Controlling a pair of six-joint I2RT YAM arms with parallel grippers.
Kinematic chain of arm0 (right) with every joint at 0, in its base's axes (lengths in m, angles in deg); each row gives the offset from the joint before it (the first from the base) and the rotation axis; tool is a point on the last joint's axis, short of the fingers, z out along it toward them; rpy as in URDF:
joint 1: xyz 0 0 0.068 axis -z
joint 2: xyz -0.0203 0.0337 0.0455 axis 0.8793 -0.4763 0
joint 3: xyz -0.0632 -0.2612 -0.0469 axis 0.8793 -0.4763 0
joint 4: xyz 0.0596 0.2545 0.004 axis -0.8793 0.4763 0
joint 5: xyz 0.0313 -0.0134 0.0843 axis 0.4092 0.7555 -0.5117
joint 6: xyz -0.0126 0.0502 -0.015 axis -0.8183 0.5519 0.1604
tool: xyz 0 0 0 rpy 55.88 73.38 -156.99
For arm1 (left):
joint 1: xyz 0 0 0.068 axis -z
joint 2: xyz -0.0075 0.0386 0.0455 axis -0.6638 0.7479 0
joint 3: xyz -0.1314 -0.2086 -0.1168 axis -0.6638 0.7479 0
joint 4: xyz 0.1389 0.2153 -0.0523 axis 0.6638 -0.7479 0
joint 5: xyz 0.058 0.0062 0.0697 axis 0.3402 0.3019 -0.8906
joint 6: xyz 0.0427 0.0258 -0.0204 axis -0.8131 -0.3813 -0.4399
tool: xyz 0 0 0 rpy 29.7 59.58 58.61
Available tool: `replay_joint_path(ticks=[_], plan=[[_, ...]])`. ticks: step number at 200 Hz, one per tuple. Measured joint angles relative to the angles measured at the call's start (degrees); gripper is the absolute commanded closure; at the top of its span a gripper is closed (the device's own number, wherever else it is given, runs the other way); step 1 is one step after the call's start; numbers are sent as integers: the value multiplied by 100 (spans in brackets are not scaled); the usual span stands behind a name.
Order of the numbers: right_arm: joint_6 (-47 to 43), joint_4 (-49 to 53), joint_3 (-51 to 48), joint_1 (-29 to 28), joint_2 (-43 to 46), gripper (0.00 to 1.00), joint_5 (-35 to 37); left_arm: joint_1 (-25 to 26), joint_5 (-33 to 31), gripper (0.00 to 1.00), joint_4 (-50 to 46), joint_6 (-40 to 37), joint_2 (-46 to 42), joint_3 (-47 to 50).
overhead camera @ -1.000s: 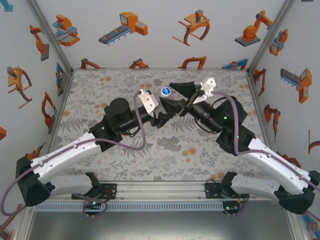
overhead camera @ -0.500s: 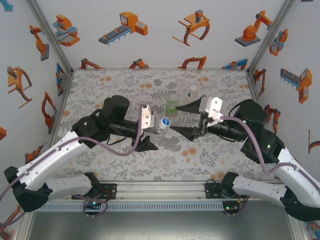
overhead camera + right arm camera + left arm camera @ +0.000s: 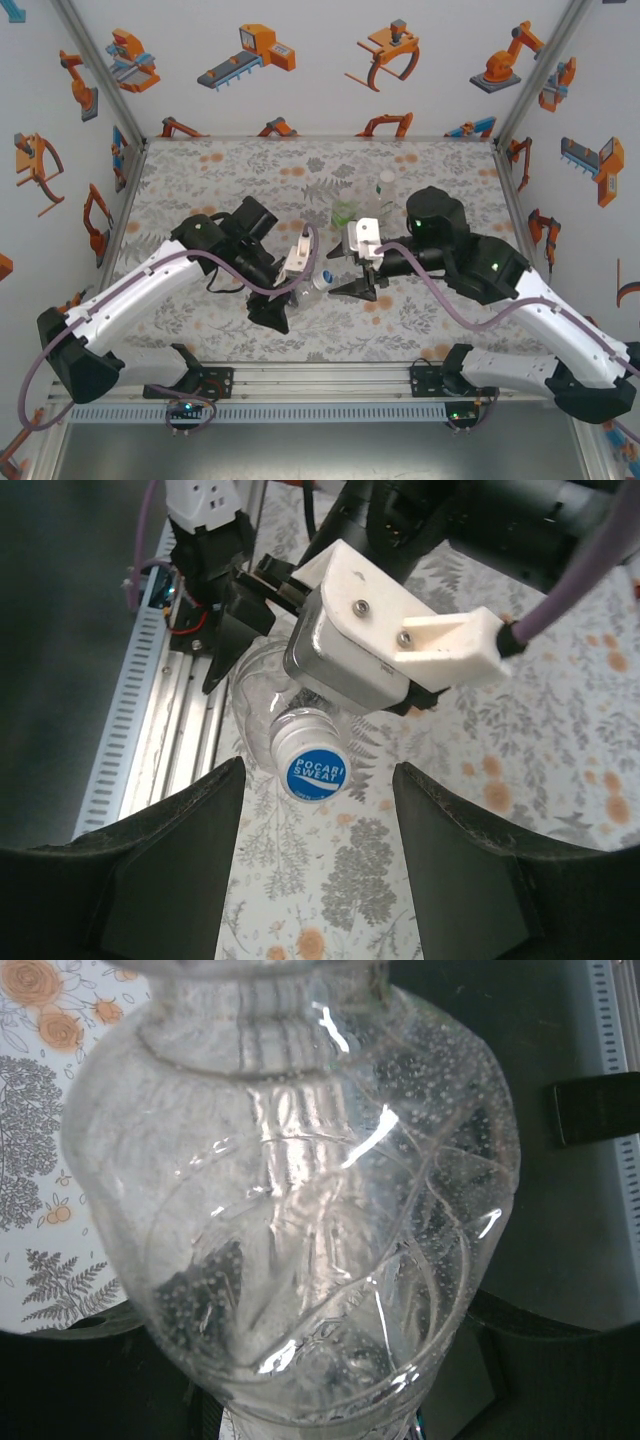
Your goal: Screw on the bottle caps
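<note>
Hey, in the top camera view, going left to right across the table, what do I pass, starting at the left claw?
left claw → blue-capped bottle → green bottle → tall bottle

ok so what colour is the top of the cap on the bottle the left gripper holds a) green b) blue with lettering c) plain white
b: in the right wrist view the cap on the clear bottle has a blue top printed POCARI SWEAT
</note>
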Motion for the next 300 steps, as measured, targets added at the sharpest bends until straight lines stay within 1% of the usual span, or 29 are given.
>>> replay_joint_path(ticks=[50,87,105,122,144,158,175,190,202,229,269,300], plan=[[-17,103,0,0,-350,49,-376,0,59,100,-109,-181,20,22],[-20,190,0,0,-415,64,-485,0,127,100,-151,-225,20,50],[-15,195,0,7,-422,67,-522,7,138,100,-170,-264,17,55],[-4,195,0,7,-422,72,-516,4,116,100,-138,-262,0,74],[162,192,0,4,-442,75,-313,7,-125,100,208,-149,-175,249],[354,168,-11,20,-466,77,-131,4,-437,100,621,11,-380,450],[673,46,-98,90,-479,81,31,-4,-859,100,1121,208,-673,713],[1134,-195,-291,192,-472,87,190,-59,-1257,100,1526,361,-984,964],[1565,-437,-468,271,-457,88,343,-107,-1598,100,1812,455,-1224,1163],[2994,-918,-815,479,-455,93,861,-173,-2378,100,2321,577,-1604,1451],[5215,-1495,-1010,634,-667,93,1504,-201,-3416,100,2715,758,-1742,1580],[6815,-1939,-1189,765,-949,94,1587,-223,-4002,100,2778,857,-1716,1635]])
